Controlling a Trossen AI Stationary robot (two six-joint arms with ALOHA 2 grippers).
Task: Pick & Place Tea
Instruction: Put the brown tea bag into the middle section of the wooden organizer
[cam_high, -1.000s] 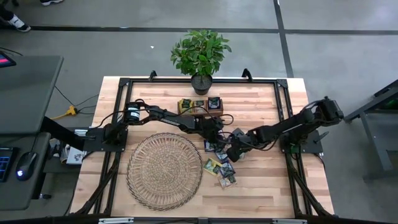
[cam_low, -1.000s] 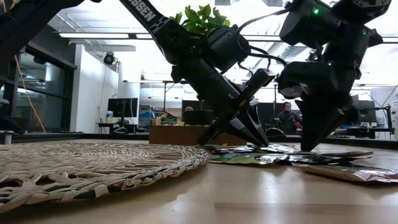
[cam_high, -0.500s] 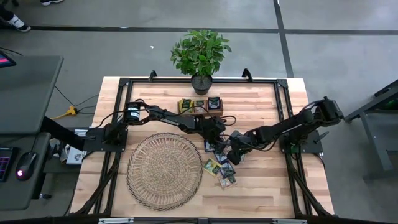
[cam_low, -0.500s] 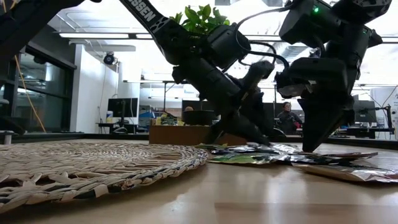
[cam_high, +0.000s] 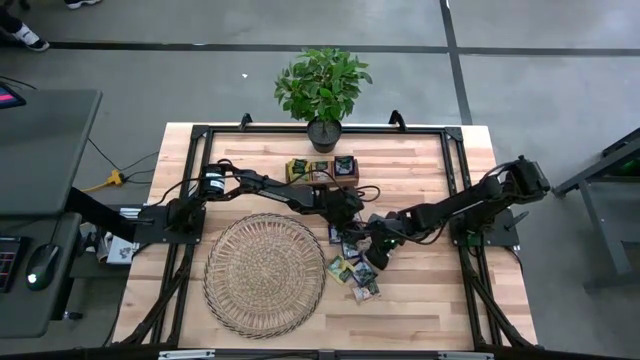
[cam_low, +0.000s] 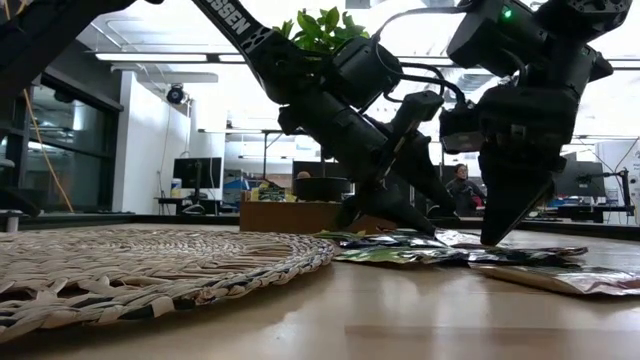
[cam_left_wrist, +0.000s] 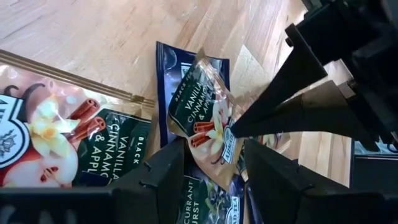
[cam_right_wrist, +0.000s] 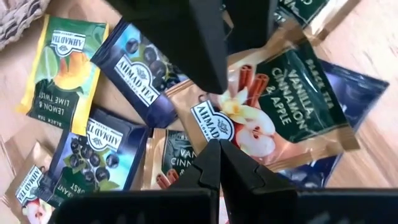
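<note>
Wooden slats of the table (cam_high: 420, 310) fill my overhead feed, and both arms meet at the sachet pile right of centre. My left gripper (cam_left_wrist: 208, 165) hangs low over the tea (cam_high: 352, 262) with its fingers parted, a vanilla cinnamon sachet (cam_left_wrist: 208, 127) lying on the pile just ahead of the gap, its lower edge dipping between the tips; I judge it is not yet firmly held. My right gripper (cam_right_wrist: 214, 163) sits pressed together just beside it, tips down near the pile, and its wrist feed shows nothing pinched between them. Around them the sachets overlap: a lemon and lime one (cam_right_wrist: 59, 68), a dark blackcurrant one (cam_right_wrist: 140, 71) and a larger vanilla one (cam_right_wrist: 267, 106). Progress looks partial: the wooden tray (cam_high: 322, 170) at the far edge already carries a few sachets, while most of the tea sits loose on the boards. I count the wicker mat (cam_high: 265, 273) as bare. My main worry is crowding, since the two grippers are close enough to foul each other, and the stacked sachets could come up in pairs. Beyond the tray stands a potted plant (cam_high: 322, 88).
</note>
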